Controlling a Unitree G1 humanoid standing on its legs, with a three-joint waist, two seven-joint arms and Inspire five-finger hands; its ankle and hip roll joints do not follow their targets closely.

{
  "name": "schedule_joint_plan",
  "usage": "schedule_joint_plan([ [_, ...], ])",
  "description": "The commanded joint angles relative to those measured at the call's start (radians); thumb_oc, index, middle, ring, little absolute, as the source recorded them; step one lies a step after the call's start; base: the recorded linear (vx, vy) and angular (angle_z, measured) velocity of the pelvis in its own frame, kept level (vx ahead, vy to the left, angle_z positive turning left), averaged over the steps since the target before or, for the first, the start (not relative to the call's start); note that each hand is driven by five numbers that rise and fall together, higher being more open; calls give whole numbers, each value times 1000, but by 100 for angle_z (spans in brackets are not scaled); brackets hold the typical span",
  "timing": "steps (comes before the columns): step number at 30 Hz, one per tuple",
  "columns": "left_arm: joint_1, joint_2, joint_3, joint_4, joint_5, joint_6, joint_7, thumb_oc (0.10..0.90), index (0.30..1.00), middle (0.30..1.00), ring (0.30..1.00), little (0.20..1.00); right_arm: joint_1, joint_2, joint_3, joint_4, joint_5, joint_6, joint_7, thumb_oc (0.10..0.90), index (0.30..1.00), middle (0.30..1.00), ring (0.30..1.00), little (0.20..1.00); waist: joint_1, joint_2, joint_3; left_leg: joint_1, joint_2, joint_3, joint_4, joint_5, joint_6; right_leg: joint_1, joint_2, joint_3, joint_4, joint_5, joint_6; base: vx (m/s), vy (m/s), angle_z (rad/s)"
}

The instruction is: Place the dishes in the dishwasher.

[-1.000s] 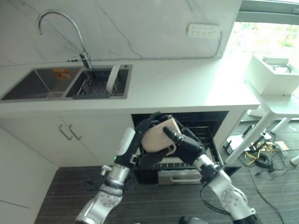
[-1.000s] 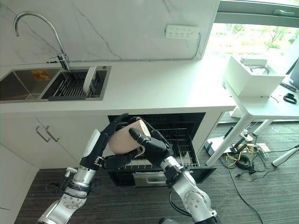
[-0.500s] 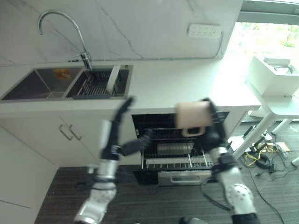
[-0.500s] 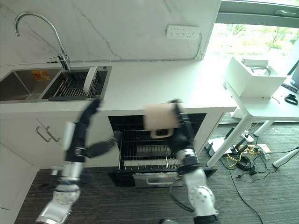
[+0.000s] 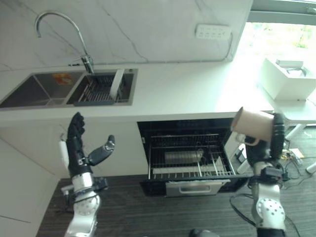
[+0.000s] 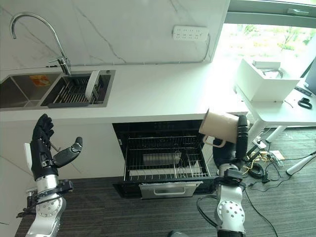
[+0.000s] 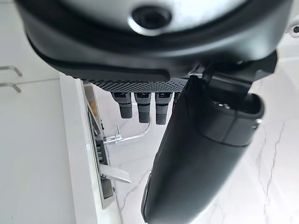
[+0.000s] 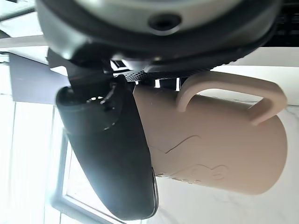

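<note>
**Beige mug held up at the right, dishwasher rack pulled out below the bench**

Left eye view: Right robot hand (image 5: 275, 136) raised at the right, beside the bench's (image 5: 197, 96) front edge, fingers upright against a beige mug (image 5: 253, 124). Mug tipped on its side, mouth toward the dishwasher (image 5: 190, 153), handle hanging low. Dishwasher open under the bench, wire rack (image 5: 190, 160) drawn forward, a pale dish (image 5: 182, 157) lying in its middle. Left robot hand (image 5: 81, 148) lifted well to the left, in front of the white cupboard doors, fingers straight and spread, thumb out, holding nothing. Double sink (image 5: 69, 89) set in the bench at the back left, with a curved tap (image 5: 61, 29) over it and a white plate (image 5: 116, 83) standing on edge in the sink's drying rack. Wall socket strip (image 5: 213, 32) above the bench. White box (image 5: 289, 76) on a side table at the far right.

Right eye view: Same layout. Mug up off the rack, level with the bench front, well apart from the left robot hand.

Left wrist view: Thumb and straight fingers (image 7: 142, 105) of the left robot hand spread, nothing between them; tap and upright plate visible past them.

Right wrist view: Mug pinched between the thumb (image 8: 112, 154) and the palm side of the right robot hand, thumb lying along the mug's wall, looped handle free and turned away from the thumb. Fingers behind the mug mostly hidden.
</note>
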Motion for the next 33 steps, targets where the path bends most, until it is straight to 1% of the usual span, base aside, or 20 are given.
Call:
schedule_joint_plan([
  [1,-71,88,36,-103,-41,-74,-69,800,900,900,900,900,-84,-14,-61,-102,-1,-39,51,400,300,300,300,300,-7,-13,-40,-3,41,-83,65,-114,-48,118,-35,-18,-52,-99,89,0,0,0],
  [4,-80,93,14,-133,-81,-46,-187,800,900,900,900,900,-82,-18,-55,-101,-13,-35,41,400,300,300,300,300,-8,-12,-38,-3,42,-83,65,-113,-48,118,-36,-18,-52,-98,90,0,0,0],
  [6,-82,97,7,-149,-90,-27,-234,800,900,900,900,900,-82,-18,-54,-101,-23,-31,39,400,300,300,300,300,-7,-12,-37,-4,42,-83,65,-112,-47,117,-36,-18,-52,-97,91,0,0,0],
  [8,-95,110,-32,-186,-82,15,-340,800,900,900,900,900,-79,-16,-37,-95,-38,-19,43,400,300,300,300,300,-8,-8,-34,-4,43,-81,65,-110,-46,116,-37,-18,-52,-93,93,0,0,0],
  [9,-107,122,-67,-203,-48,79,-424,800,900,900,900,900,-78,-17,-27,-90,-42,-12,47,400,300,300,300,300,-10,-5,-31,-5,44,-79,65,-109,-46,114,-37,-20,-52,-91,94,0,0,0],
  [10,-114,130,-93,-204,-49,129,-475,800,900,900,900,900,-79,-22,-20,-89,-42,-9,50,400,300,300,300,300,-13,-2,-29,-5,44,-78,65,-108,-45,113,-36,-20,-52,-90,95,0,0,0],
  [11,-120,132,-105,-208,-57,162,-499,800,900,900,900,900,-78,-22,-17,-89,-43,-9,52,400,300,300,300,300,-13,-1,-28,-5,44,-77,65,-108,-44,112,-36,-20,-52,-89,96,-12,-1,-3],
  [12,-139,130,-167,-205,-85,276,-582,800,900,900,900,900,-77,-24,7,-88,-48,-9,60,400,300,300,300,300,-21,4,-24,-5,44,-71,65,-107,-40,107,-34,-16,-52,-85,99,-8,-7,-5],
  [13,-147,130,-188,-200,-77,297,-596,800,900,900,900,900,-79,-23,15,-83,-54,-11,65,400,300,300,300,300,-24,6,-24,-4,45,-69,65,-107,-39,106,-34,-14,-52,-84,100,1,-18,-8],
  [14,-160,130,-223,-198,-67,341,-616,800,900,900,900,900,-82,-27,28,-81,-61,-11,66,400,300,300,300,300,-30,8,-23,-4,46,-63,65,-105,-38,102,-30,-8,-52,-82,100,11,-17,-10],
  [16,-175,129,-248,-187,-43,348,-627,800,900,900,900,900,-85,-30,35,-79,-61,-11,68,400,300,300,300,300,-34,10,-22,-4,46,-60,65,-104,-37,99,-29,-4,-52,-81,100,6,-10,-14],
  [17,-186,133,-268,-179,-23,366,-635,800,900,900,900,900,-85,-32,41,-77,-60,-9,71,400,300,300,300,300,-39,12,-21,-4,47,-57,65,-103,-37,96,-28,-1,-52,-79,101,8,-14,-9],
  [18,-220,137,-309,-163,13,402,-627,800,900,900,900,900,-89,-38,54,-76,-65,-10,67,400,300,300,300,300,-48,14,-20,-3,48,-50,65,-102,-37,92,-25,4,-52,-77,104,11,-16,-5],
  [23,-259,145,-350,-153,38,431,-611,800,900,900,900,900,-85,-41,69,-76,-74,6,65,400,300,300,300,300,-63,16,-17,1,52,-39,65,-101,-36,88,-22,10,-52,-74,107,22,-16,-9],
  [29,-276,137,-343,-169,31,451,-568,800,900,900,900,900,-74,-46,74,-84,-126,50,62,400,300,300,300,300,-79,18,2,-1,66,-23,65,-91,-43,78,-16,20,-52,-71,106,65,-13,-7],
  [33,-278,130,-345,-177,35,465,-553,800,900,900,900,900,-69,-57,72,-95,-120,69,50,400,300,300,300,300,-82,16,11,-16,73,-23,65,-86,-50,61,-19,24,-52,-67,110,38,-12,-8],
])
